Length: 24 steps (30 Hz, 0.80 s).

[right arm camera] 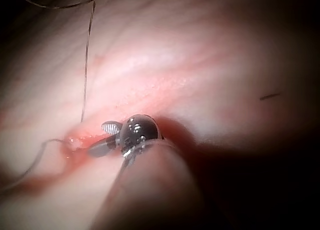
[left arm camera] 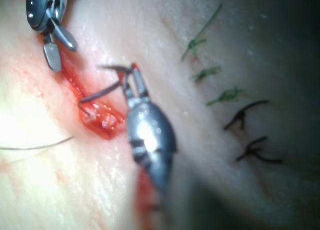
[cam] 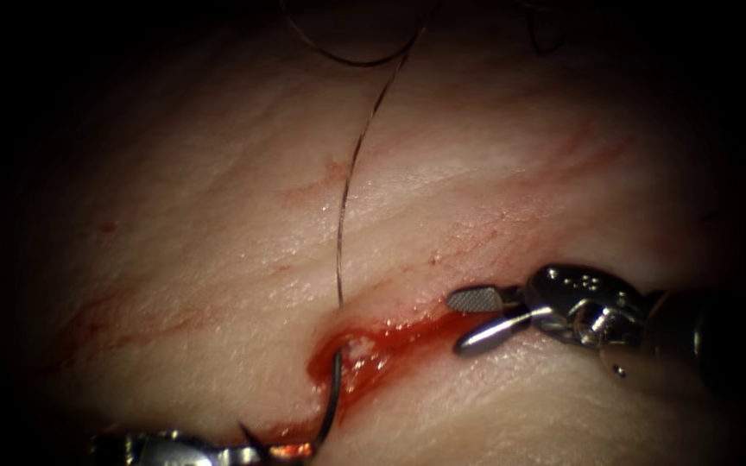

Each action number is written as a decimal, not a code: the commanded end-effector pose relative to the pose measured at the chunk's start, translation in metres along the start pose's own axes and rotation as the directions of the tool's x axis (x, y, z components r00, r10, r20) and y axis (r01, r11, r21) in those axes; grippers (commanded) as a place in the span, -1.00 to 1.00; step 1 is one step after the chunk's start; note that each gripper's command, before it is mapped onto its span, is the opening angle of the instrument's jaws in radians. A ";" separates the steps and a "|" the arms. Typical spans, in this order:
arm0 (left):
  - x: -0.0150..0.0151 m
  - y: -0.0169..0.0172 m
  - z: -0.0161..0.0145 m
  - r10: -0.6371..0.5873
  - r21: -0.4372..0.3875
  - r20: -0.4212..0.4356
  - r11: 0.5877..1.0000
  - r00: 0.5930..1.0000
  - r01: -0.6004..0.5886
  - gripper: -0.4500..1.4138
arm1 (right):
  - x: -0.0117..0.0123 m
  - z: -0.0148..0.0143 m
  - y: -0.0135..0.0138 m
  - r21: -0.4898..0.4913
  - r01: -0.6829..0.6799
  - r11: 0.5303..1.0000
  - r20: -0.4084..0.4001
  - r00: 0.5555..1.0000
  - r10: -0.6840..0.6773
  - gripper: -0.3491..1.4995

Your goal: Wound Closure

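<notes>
The left arm's steel needle driver (cam: 256, 450) has its jaws closed on the dark curved needle (cam: 335, 388) near its pointed end. The needle's other end sits in the red, wet cut (cam: 390, 341) of the pale pork tissue (cam: 218, 242), trailing thin dark thread (cam: 344, 216). The right arm's steel tool (cam: 477, 318) hovers over the cut, jaws parted, holding nothing.

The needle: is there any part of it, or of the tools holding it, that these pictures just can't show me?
- Needle: one end buried in the tissue at the cut, endoscope view.
- Left tool: cut off by the endoscope picture's edge.
- Thread: far end lost in darkness.
- Right tool: open, holding nothing.
</notes>
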 end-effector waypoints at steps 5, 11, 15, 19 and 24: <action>-0.0005 -0.0009 0.0006 0.125 0.080 0.062 0.988 0.990 -0.130 -1.00 | -0.0005 0.0018 -0.0012 0.111 -0.098 0.989 -0.023 0.995 0.102 0.82; -0.0017 -0.0045 0.0027 0.174 0.164 0.132 0.967 0.976 -0.195 -1.00 | 0.0020 0.0026 -0.0019 0.193 -0.172 0.966 -0.114 0.974 0.196 0.82; -0.0033 -0.0061 0.0041 0.211 0.201 0.172 0.949 0.962 -0.244 -1.00 | 0.0035 0.0033 -0.0020 0.222 -0.211 0.952 -0.114 0.964 0.240 0.82; -0.0045 -0.0072 0.0047 0.290 0.211 0.216 0.918 0.932 -0.335 -1.00 | 0.0049 0.0049 -0.0011 0.247 -0.257 0.934 -0.093 0.953 0.287 0.80; -0.0038 -0.0077 0.0031 0.372 0.247 0.257 0.867 0.892 -0.432 -1.00 | 0.0061 0.0052 0.0019 0.234 -0.264 0.936 -0.088 0.953 0.290 0.78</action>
